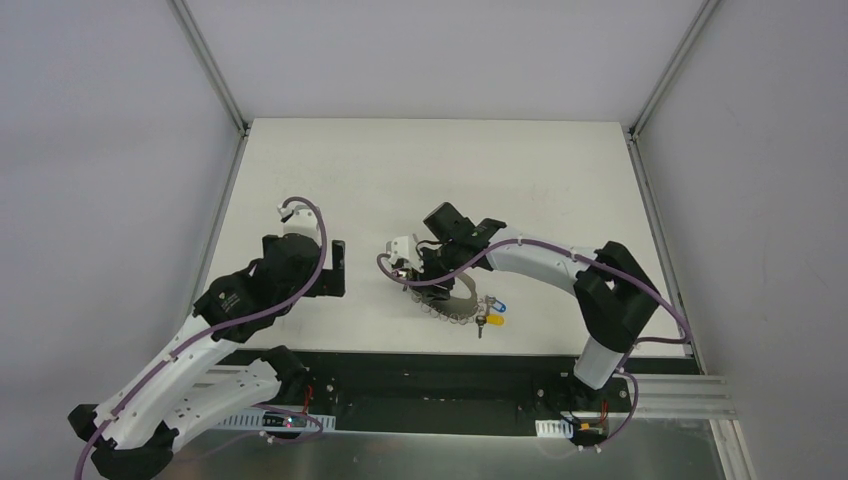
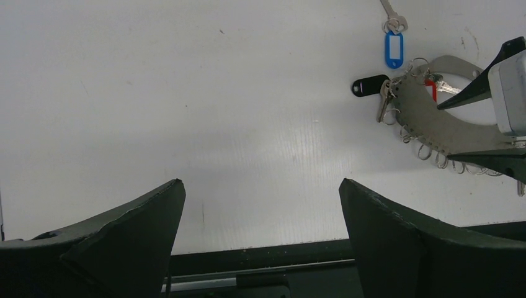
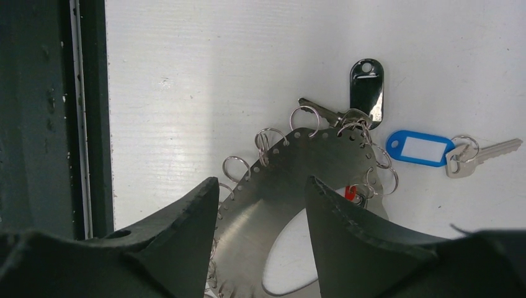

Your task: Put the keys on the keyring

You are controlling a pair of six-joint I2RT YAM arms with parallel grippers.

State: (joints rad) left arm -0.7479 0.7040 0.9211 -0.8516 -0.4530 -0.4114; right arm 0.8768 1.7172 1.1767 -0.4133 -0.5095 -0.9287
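The keyring (image 3: 282, 186) is a flat silvery crescent plate with small split rings along its outer edge, lying on the white table. It also shows in the top view (image 1: 458, 302) and the left wrist view (image 2: 434, 127). My right gripper (image 3: 260, 183) is closing, with its fingers on either side of the plate's band, just above it. A black-tagged key (image 3: 366, 84) and a red-headed key (image 3: 350, 192) hang at the plate's end. A blue-tagged key (image 3: 419, 148) lies loose beside it. A yellow tag (image 1: 494, 322) shows near the front. My left gripper (image 2: 260, 186) is open and empty, well left of the plate.
The black front rail (image 1: 430, 365) runs along the table's near edge, close to the keyring. Metal frame posts (image 1: 215, 75) stand at the back corners. White table surface (image 1: 440, 170) stretches behind both grippers.
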